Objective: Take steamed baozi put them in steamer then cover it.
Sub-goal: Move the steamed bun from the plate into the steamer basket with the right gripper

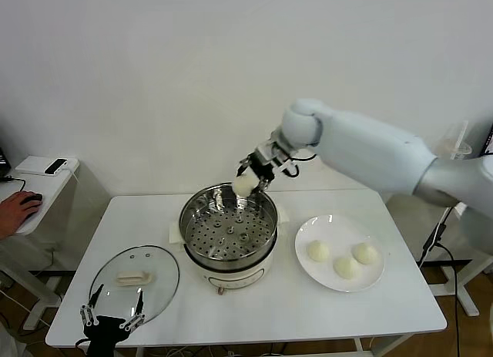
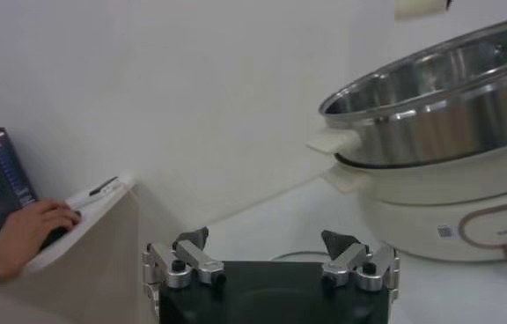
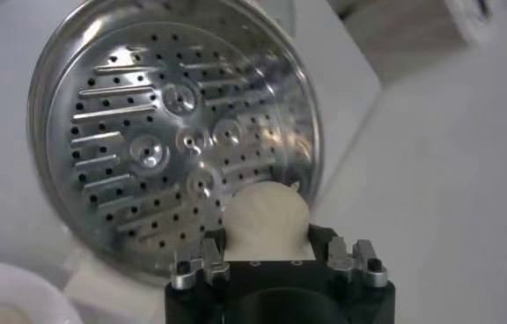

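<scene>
my right gripper (image 1: 248,181) hangs over the far rim of the steamer (image 1: 229,232), fingers closed on one steamed baozi (image 1: 244,185). from my right wrist the bun (image 3: 267,216) sits pinched between the pads, with the perforated tray (image 3: 161,150) bare beneath it and its raised studs catching light. the steel wall of the pot stands between the bun and the tray floor on the far side; the bun is above that rim, not yet inside.

three more baozi (image 1: 344,257) lie together on the white plate (image 1: 323,226), just beside the steamer on my right side. the cover (image 1: 135,281) lies flat on the table (image 1: 308,311) to my left of the steamer, cream handle up.

my left gripper (image 1: 114,314) waits well above the near table edge, just in front of the cover, fingers spread wide and holding nothing. from that wrist i see the steamer's side (image 2: 447,114) on its white base. well off to the left, a person's hand (image 1: 17,209) rests on a mouse at a side desk (image 1: 38,187), with a phone (image 1: 55,166) on it.
</scene>
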